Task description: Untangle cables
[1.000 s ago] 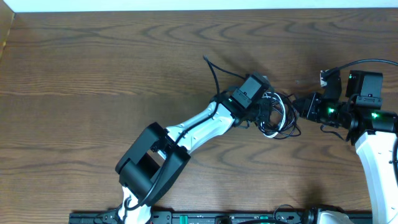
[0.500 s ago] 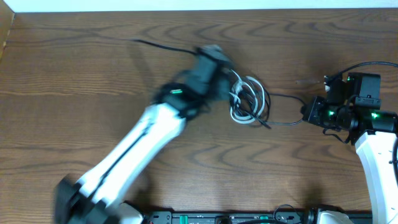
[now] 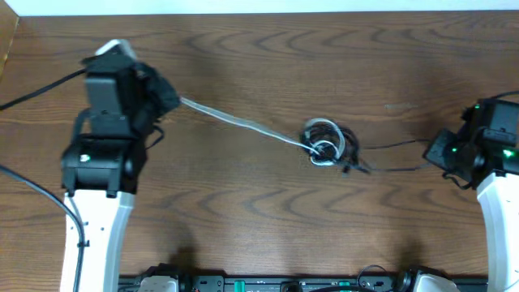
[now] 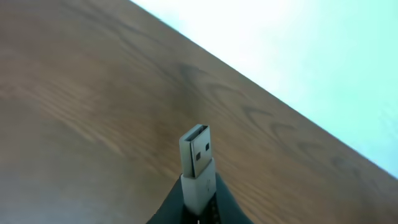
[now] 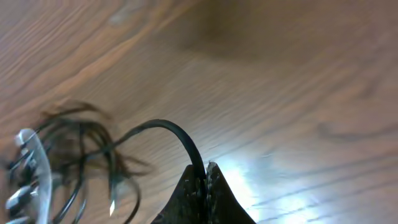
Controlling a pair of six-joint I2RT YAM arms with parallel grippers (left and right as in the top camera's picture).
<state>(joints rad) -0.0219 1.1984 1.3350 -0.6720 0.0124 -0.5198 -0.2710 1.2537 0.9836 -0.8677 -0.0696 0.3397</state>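
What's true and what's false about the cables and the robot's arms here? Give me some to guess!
1. The left end effector holds a plug. True.
2. The white cable lies slack and curly. False: it runs straight from the left end effector to the tangle.
3. The right end effector is shut on a black cable. True.
4. The tangle lies right beside the left end effector. False: it lies nearer the right one.

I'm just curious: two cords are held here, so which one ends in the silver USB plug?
The white-grey cable, pinched in the left gripper; its USB plug pokes out. The black cable in the right gripper shows no plug.
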